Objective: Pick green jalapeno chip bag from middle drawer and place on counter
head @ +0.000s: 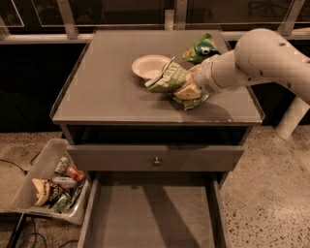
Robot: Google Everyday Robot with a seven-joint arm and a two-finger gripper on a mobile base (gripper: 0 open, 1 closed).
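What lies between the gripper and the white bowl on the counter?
The green jalapeno chip bag, held by the gripper over the counter; its far end reaches the rim of the white bowl. The camera view shows it.

Speckled floor (271, 193) is spreading around a grey cabinet (121, 158). Dark windows (121, 10) are running behind; a bin (32, 173) is sitting lower left.

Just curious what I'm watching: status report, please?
Hand over counter, shut on green jalapeno chip bag. White bowl right beside it, brighter green bag behind.
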